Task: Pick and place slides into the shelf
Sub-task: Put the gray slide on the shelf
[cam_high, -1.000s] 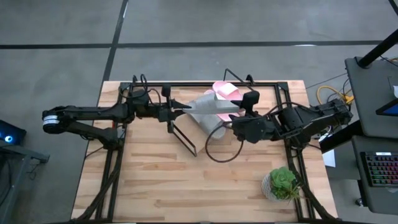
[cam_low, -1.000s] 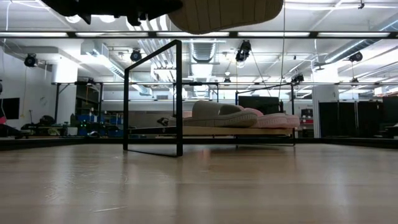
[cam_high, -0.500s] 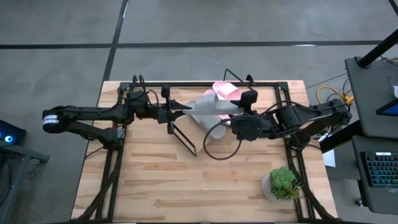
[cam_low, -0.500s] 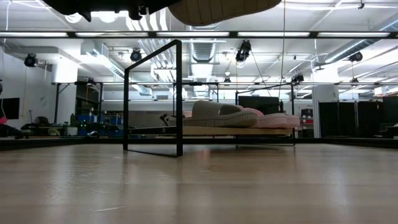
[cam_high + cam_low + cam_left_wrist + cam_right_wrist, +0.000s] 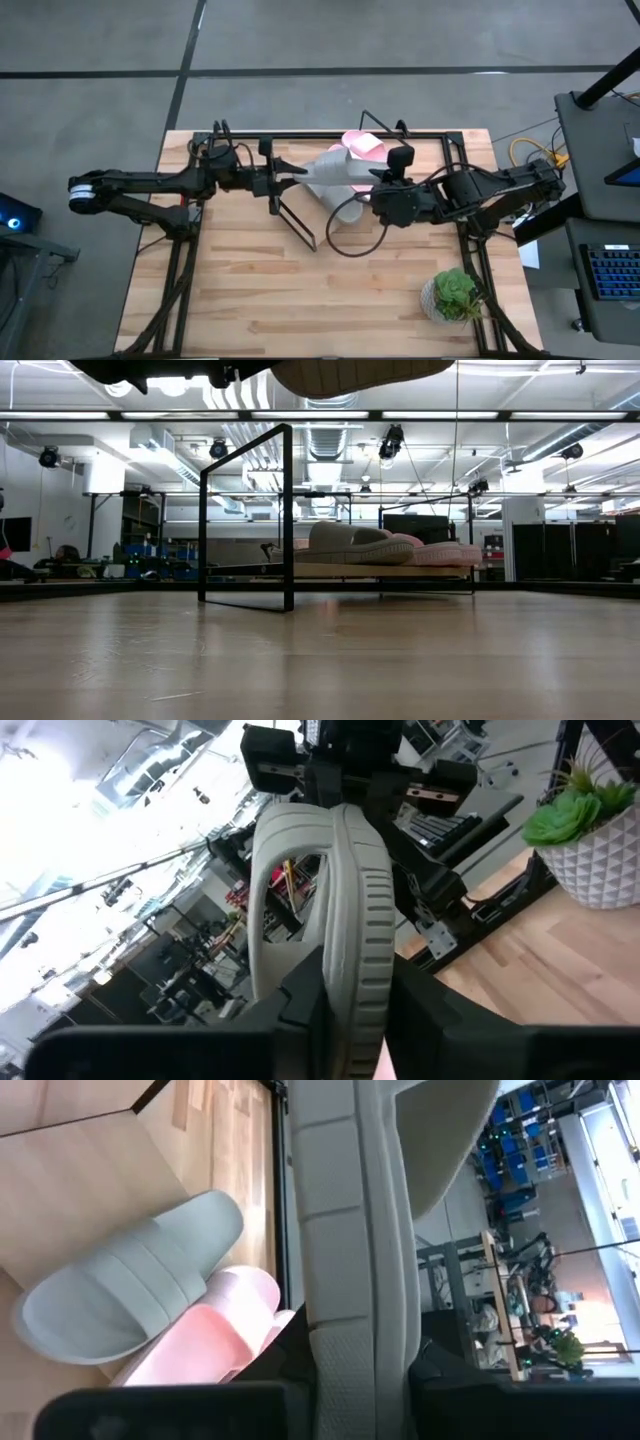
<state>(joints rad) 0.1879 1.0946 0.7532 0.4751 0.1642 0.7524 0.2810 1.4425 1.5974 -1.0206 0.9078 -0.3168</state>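
A grey slide [image 5: 335, 170] hangs in the air over the table's far middle, with my left gripper [image 5: 297, 177] shut on its left end and my right gripper [image 5: 377, 183] shut on its right end. In the low view its ribbed sole [image 5: 360, 375] shows at the top edge. Below and beyond it stands the shelf [image 5: 340, 570], a slanted wooden board [image 5: 90, 1170] on a black wire frame. Another grey slide [image 5: 130, 1290] and two pink slides [image 5: 215, 1335] lie sole-down on the board, side by side. My left gripper pinches the sole's end [image 5: 352, 982] between its two fingers, one on each face, coming about level from the table's left. The slide runs away from the fingers, lifted clear and rolled partly onto its side, its strap [image 5: 270, 870] arching off to one side. My right gripper pinches the sole's other end [image 5: 350, 1315] between its two fingers across the sole's thickness. It comes from the table's right, slanting down. The ribbed side edge [image 5: 345, 1200] faces the wrist camera, and the slide stays clear of the shelf.
A potted plant [image 5: 455, 293] in a white pot stands at the table's near right. A black metal frame [image 5: 185, 250] runs round the tabletop. The near half of the wooden tabletop [image 5: 290, 300] is bare.
My right gripper has taken hold of the held grey slide's right end. The slide has tipped a little between the two grippers; both arms have stayed where they were.
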